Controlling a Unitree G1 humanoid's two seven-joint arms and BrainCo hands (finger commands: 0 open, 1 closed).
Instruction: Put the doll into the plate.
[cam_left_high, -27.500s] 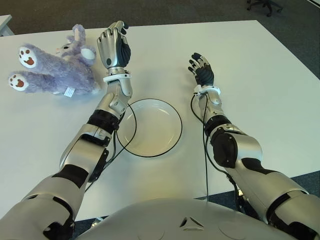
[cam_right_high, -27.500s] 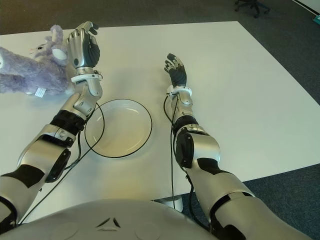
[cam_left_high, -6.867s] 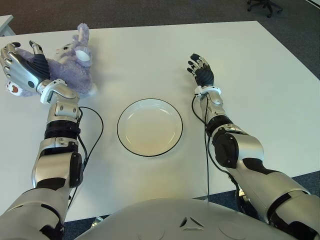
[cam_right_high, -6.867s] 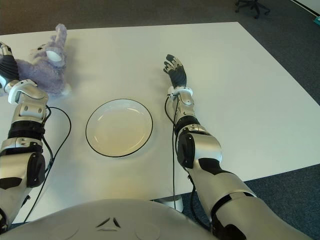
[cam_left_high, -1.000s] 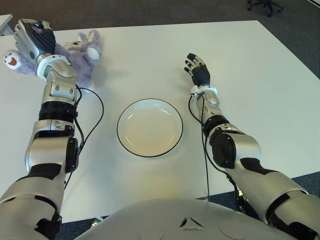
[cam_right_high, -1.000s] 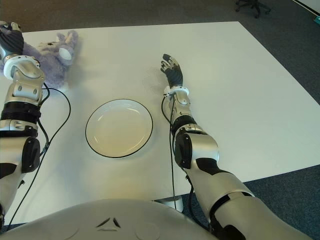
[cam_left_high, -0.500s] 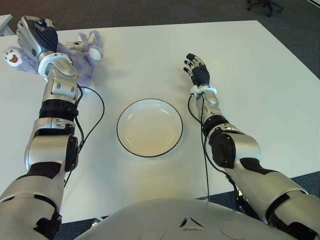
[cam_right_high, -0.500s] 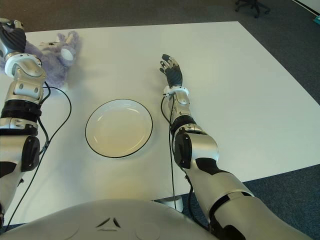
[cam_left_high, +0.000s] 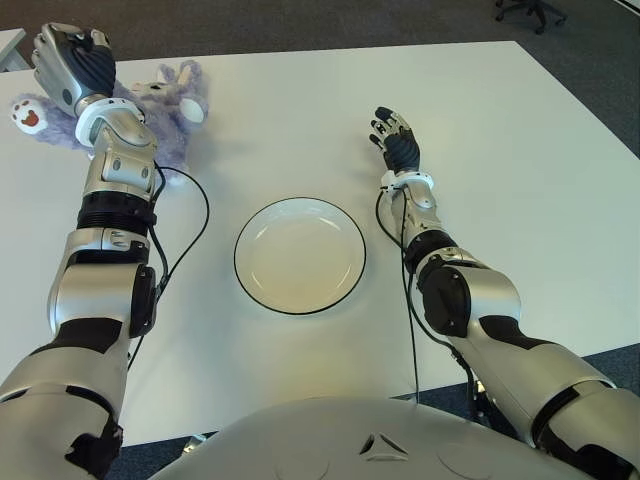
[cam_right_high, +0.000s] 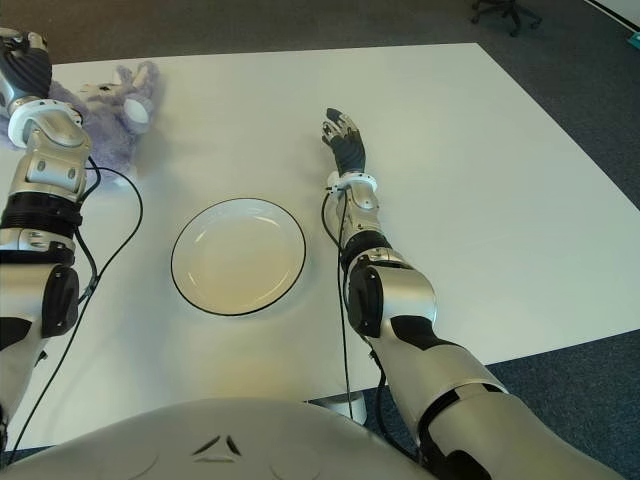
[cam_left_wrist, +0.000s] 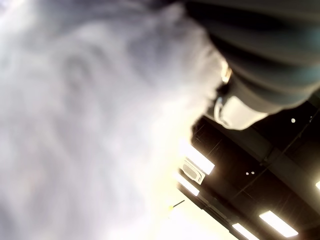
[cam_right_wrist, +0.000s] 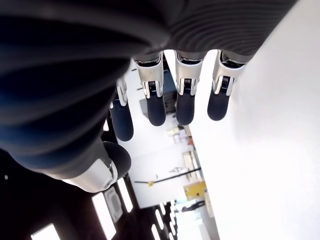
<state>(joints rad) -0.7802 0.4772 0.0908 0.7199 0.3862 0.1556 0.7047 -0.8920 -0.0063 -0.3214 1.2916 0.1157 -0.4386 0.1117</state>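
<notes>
The purple plush doll (cam_left_high: 160, 105) lies at the table's far left corner, one white paw (cam_left_high: 25, 112) sticking out to the left. My left hand (cam_left_high: 72, 62) is on top of the doll's body with its fingers reaching past the fur. The left wrist view is filled with that fur (cam_left_wrist: 75, 125) pressed close against the palm. The white plate (cam_left_high: 300, 255) with a black rim stands bare in the middle of the table, well to the right of the doll. My right hand (cam_left_high: 395, 145) shows to the right of the plate, fingers (cam_right_wrist: 184, 107) spread and holding nothing.
The white table (cam_left_high: 520, 200) extends far to the right of my right arm. A black cable (cam_left_high: 190, 230) loops from my left arm toward the plate's left side. Dark carpet and an office chair (cam_left_high: 530, 10) lie beyond the far edge.
My left hand has shifted slightly up and away with the doll, whose paw has moved a little with it. My right hand has barely moved.
</notes>
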